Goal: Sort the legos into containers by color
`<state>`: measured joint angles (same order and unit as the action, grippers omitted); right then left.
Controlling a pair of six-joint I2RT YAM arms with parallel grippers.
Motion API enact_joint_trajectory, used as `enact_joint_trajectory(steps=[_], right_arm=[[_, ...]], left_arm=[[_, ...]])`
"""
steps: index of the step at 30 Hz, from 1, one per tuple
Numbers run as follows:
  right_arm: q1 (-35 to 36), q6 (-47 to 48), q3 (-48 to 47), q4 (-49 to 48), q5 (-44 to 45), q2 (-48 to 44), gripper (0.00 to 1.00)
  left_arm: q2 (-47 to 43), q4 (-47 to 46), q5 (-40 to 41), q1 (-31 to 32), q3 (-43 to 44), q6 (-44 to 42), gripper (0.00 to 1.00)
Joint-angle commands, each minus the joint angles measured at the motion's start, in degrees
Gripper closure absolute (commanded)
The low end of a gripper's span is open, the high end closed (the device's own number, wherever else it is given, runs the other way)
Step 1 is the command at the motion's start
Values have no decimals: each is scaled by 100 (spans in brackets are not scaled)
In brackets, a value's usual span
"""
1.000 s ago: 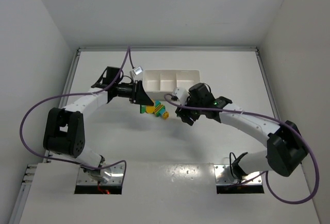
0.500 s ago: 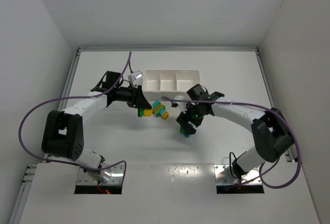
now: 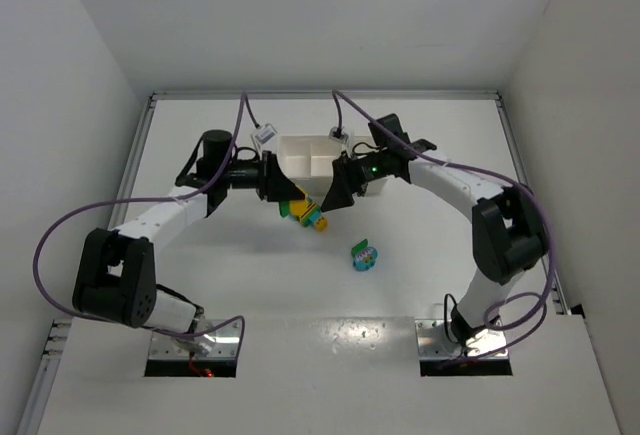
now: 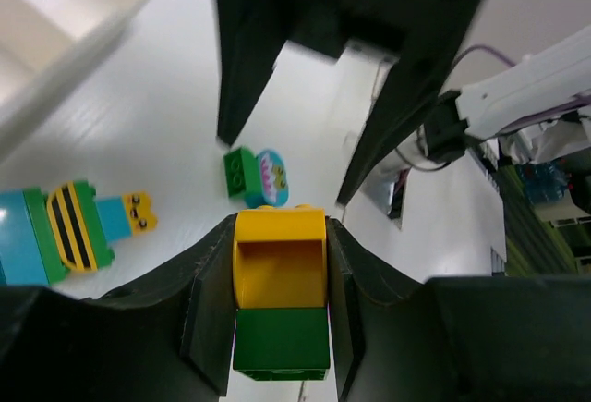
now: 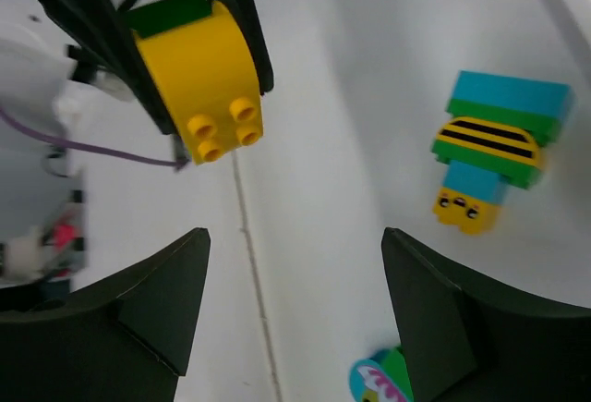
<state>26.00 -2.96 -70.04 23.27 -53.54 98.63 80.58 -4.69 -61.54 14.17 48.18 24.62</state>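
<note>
Top external view: the left gripper and the right gripper face each other just in front of the white three-compartment tray, their tips near one another above the table. The left wrist view shows the left gripper's fingers clamped on the yellow-and-green clump, a yellow brick joined to a green one and held clear of the table. The right wrist view shows the right gripper's fingers spread wide with nothing between them, the held clump just ahead of them with its studs towards the camera. Two further groups of legos lie loose on the table: the striped clump, made of cyan, green, a yellow-and-black striped piece and a small yellow-orange brick, lies just beside the two grippers; the green-and-cyan piece lies nearer the arm bases, apart from the tray. No coloured brick shows in the left and middle compartments; the right compartment is largely hidden by the right arm. Sorting therefore appears to be at an early stage: nothing is seen deposited, every visible clump is mixed in colour, and each must be pulled apart before its bricks can go to separate compartments. The facing pose suggests that the held clump is about to be split between the two grippers.
</note>
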Motion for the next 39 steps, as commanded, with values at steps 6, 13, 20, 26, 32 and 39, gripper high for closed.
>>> enact_joint_trajectory(steps=[6, 13, 20, 26, 32, 39], right_arm=[[-60, -1909, -344, -1815, -1844, 578, 25], [-60, -2454, -607, -2686, -1897, 631, 25], [-7, -3052, -379, -3854, -1686, 491, 29], [54, -3351, -317, -4234, -1765, 543, 63], [107, -3351, -317, -4024, -2055, 543, 63], [107, -3246, -317, -3891, -2117, 543, 44]], left_arm=[[248, -1613, -359, 42, 710, 1139, 100], [362, -1886, -481, 42, 710, 1404, 100], [477, -2115, -605, 42, 763, 1581, 100], [529, -2115, -553, 42, 763, 1581, 100], [529, -2580, -360, -63, 649, 1967, 100], [582, -2993, -306, -117, 587, 2248, 100]])
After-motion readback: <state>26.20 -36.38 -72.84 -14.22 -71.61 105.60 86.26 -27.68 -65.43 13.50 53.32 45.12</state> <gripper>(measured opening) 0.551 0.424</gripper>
